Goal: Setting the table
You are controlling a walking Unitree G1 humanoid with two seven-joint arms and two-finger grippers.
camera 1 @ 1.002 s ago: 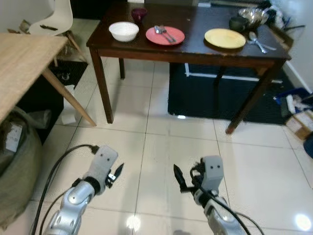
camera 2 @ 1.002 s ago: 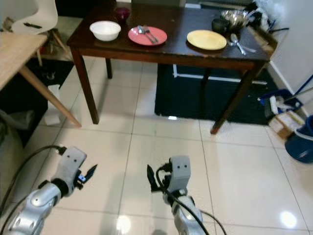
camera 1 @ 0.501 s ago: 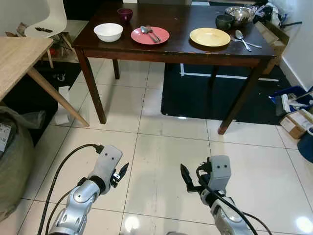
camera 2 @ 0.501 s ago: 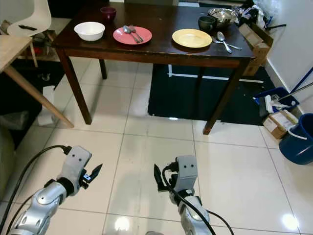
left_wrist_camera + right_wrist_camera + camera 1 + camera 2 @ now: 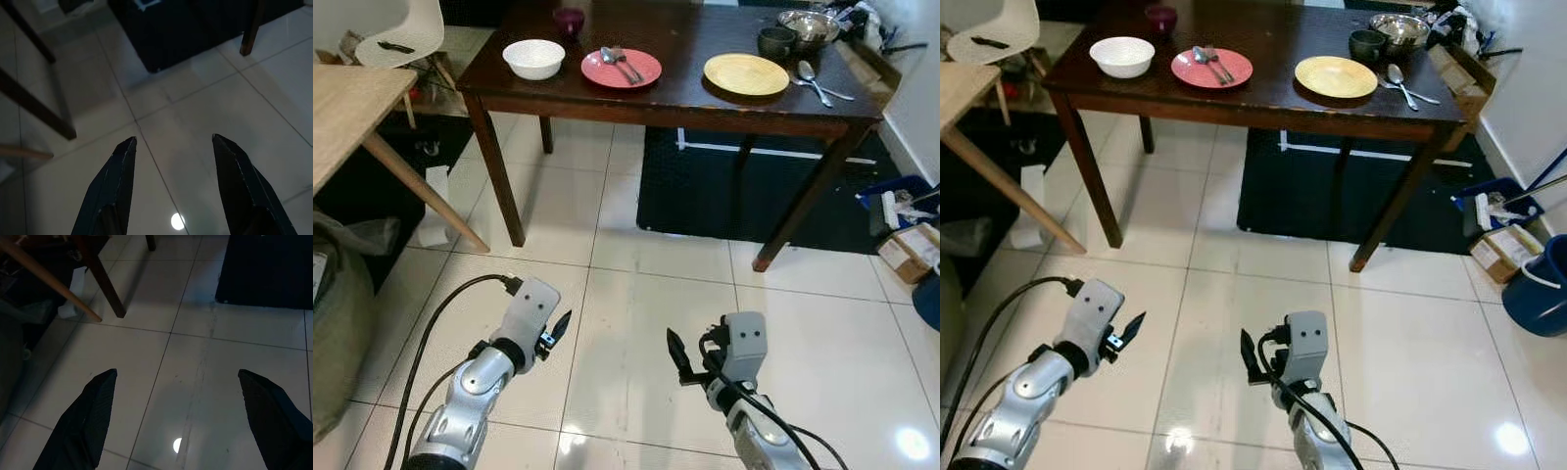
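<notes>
Standing on pale tiles, the robot faces a dark table (image 5: 675, 98) well ahead.
Left to right on it: white bowl (image 5: 533, 58), pink plate (image 5: 621, 67) bearing cutlery, yellow plate (image 5: 746, 73), spoons (image 5: 813, 80). At about table-top height, left gripper (image 5: 171, 147) and right gripper (image 5: 177, 377) both hang spread, pinching nothing.

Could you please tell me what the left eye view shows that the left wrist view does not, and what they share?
The left eye view takes in the dark table with a white bowl, a red plate carrying cutlery and a yellow plate, plus the right gripper high over the tiles. The left wrist view looks closely along the left gripper, fingers spread, nothing between them. Both include the dark rug, a table leg and the tiled floor.
</notes>
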